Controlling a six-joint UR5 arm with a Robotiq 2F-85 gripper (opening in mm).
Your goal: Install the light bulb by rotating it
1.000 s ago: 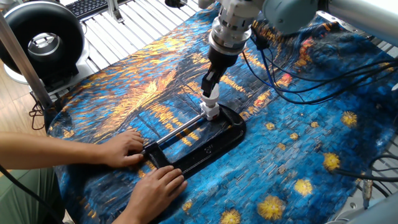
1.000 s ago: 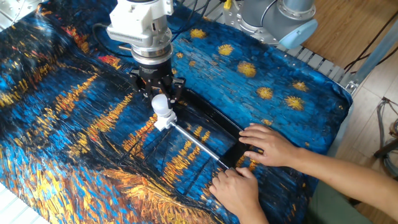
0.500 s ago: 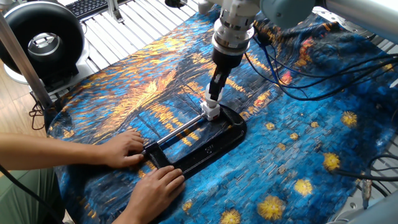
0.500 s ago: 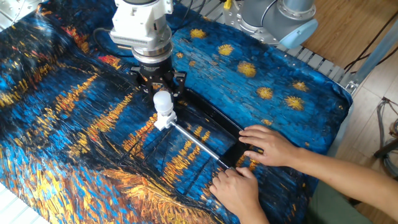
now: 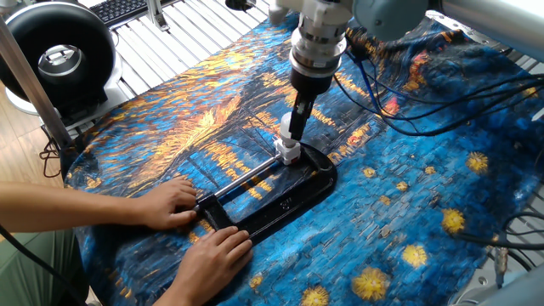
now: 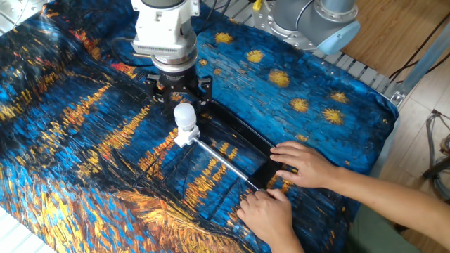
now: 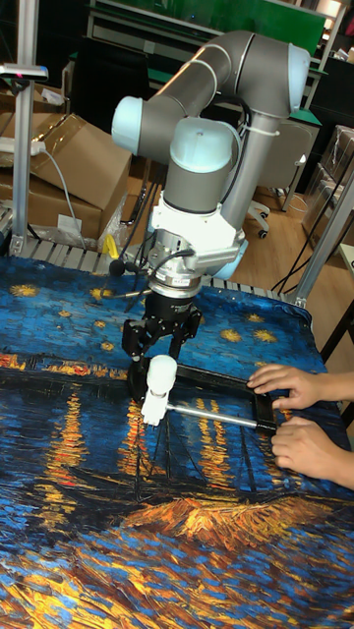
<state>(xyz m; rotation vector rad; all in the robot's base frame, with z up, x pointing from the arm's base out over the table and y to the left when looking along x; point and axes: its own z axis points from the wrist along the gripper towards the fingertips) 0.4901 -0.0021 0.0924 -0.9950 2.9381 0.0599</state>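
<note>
The gripper (image 6: 180, 96) has shifted since a moment ago; its fingers are now spread, released just beside the light bulb (image 6: 185, 117). The bulb stands upright in the white socket (image 6: 184, 135), at the clamp's (image 6: 242, 151) ten o'clock end. Two hands (image 6: 281, 190) steady the clamp at four o'clock. A starry-night cloth (image 6: 77, 126) covers the table. No writing is readable.

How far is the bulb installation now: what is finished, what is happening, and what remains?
Done: the small frosted white light bulb stands upright in the white square socket block. In hand: nothing; the gripper is open beside the bulb, fingers spread clear of it, while a person's hands hold the black clamp frame. Left: whether the bulb is fully tight cannot be seen; perhaps another regrasp and turn.
</note>
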